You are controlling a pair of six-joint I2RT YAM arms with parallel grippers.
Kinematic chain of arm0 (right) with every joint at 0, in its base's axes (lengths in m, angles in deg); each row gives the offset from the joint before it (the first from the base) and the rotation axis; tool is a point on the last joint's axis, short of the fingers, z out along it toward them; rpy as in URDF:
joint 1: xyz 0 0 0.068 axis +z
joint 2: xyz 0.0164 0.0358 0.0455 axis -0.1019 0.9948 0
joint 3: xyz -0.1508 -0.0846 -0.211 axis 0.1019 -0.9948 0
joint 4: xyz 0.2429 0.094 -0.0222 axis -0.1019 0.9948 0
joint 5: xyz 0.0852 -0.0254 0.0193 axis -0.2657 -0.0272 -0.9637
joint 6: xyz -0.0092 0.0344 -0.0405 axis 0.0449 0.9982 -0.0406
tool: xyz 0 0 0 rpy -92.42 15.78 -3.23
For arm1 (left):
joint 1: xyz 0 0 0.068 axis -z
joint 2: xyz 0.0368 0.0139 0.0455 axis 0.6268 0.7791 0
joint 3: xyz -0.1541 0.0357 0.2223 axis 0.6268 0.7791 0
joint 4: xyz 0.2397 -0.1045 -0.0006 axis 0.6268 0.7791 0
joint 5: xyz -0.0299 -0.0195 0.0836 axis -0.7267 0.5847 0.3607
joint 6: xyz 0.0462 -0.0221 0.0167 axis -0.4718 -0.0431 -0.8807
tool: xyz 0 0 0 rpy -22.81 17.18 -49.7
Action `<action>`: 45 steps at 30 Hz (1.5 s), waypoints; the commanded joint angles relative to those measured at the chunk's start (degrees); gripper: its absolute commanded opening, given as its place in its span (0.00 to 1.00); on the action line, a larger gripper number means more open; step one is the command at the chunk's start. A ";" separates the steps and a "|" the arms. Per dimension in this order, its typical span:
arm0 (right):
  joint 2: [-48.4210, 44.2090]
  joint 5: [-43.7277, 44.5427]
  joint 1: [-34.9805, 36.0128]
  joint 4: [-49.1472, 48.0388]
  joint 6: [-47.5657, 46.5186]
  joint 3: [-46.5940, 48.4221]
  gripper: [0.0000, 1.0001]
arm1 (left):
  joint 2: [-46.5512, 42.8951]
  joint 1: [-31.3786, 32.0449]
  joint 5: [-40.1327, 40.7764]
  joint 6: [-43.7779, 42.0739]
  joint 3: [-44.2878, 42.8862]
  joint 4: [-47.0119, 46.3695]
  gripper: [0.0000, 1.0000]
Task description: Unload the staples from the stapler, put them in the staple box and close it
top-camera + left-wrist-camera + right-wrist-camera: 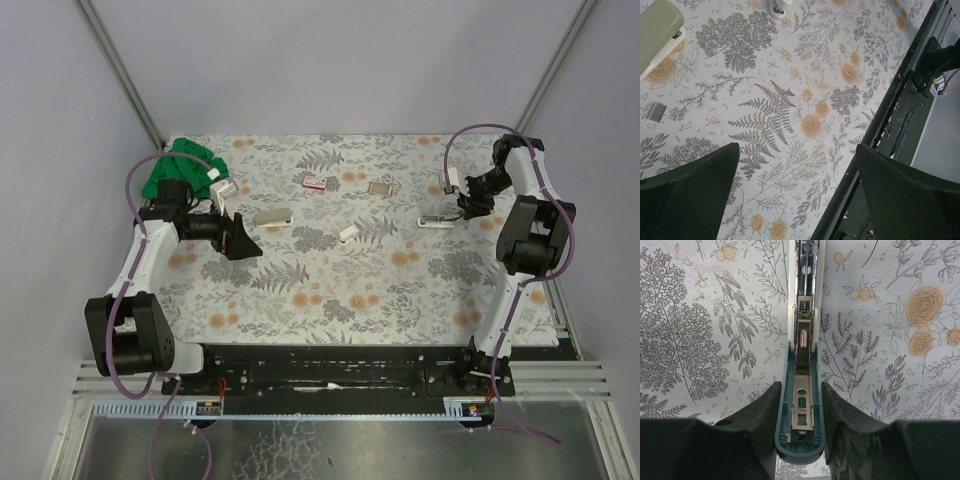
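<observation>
Your right jaws are clamped on the opened stapler (802, 412) at its teal end. Your left jaws hang wide apart above the floral surface (805, 90), staples (657, 111) lying nearby.

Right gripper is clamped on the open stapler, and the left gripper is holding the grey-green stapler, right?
Not quite. The left gripper is open and holds nothing. The left wrist view shows only floral cloth between its jaws, with the grey-green stapler lying apart at the top left. The right gripper is indeed clamped on the open stapler.
</observation>
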 commanded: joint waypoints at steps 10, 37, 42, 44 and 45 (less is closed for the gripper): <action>-0.11 -0.48 0.30 0.27 -0.58 -0.38 0.01 | 0.88 -0.74 -1.61 -1.35 0.04 0.48 1.00; 0.51 -0.24 0.26 0.10 -0.18 -0.48 0.02 | 1.15 -0.76 -1.65 -1.52 -0.04 0.48 1.00; 0.51 -0.22 0.26 0.01 -0.18 -0.46 0.06 | 1.20 -0.83 -1.76 -1.56 -0.04 0.48 1.00; 0.51 -0.22 0.26 0.12 -0.18 -0.49 0.06 | 1.24 -0.80 -1.78 -1.52 -0.12 0.49 1.00; 0.59 -0.22 0.26 0.10 -0.17 -0.48 0.06 | 1.26 -0.79 -1.76 -1.52 -0.13 0.48 1.00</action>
